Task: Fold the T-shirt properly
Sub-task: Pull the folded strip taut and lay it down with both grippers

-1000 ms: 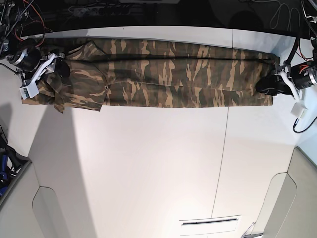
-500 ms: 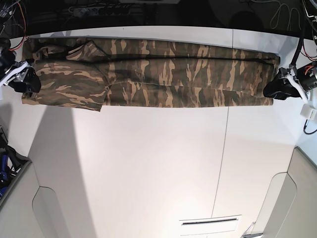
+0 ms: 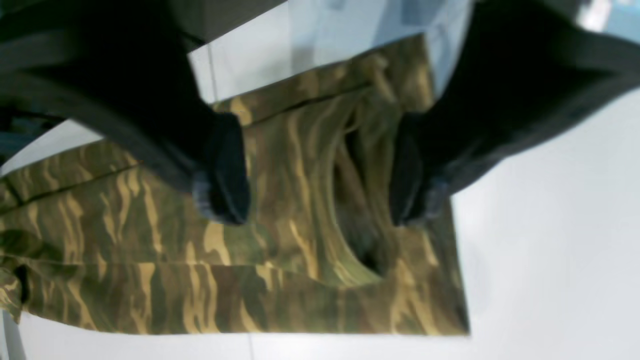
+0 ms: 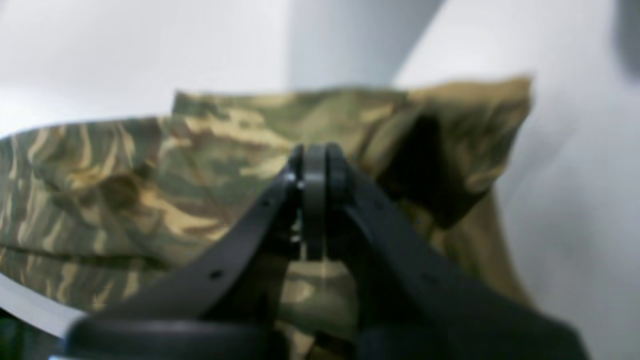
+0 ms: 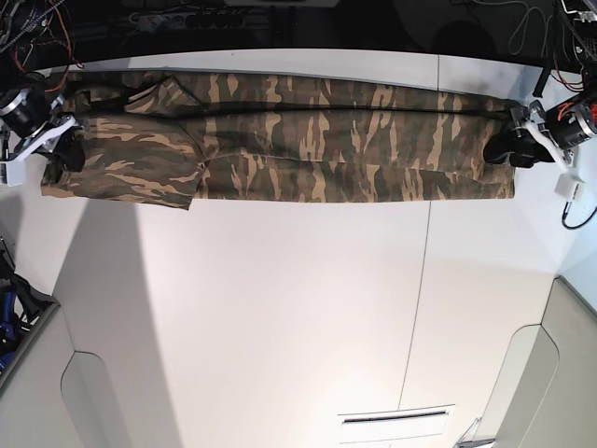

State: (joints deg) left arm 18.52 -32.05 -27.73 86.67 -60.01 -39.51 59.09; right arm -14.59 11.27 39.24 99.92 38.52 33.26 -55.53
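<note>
T-shirt (image 5: 280,140): long band along the surface (image 5: 280,308) far edge, seemingly to narrow it.
Left gripper (image 3: 320,200): fingers spread above the hem end.
Right gripper (image 4: 314,165): fingers pressed together, nothing pinched.

Bright base view, blurred wrist views

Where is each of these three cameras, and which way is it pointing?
Base: overhead, looking down at the table, the T-shirt and both arms.
Left wrist: on the left arm, facing the open left gripper over the shirt's end.
Right wrist: on the right arm, facing the closed right gripper before the cloth.
All three show the T-shirt.
</note>
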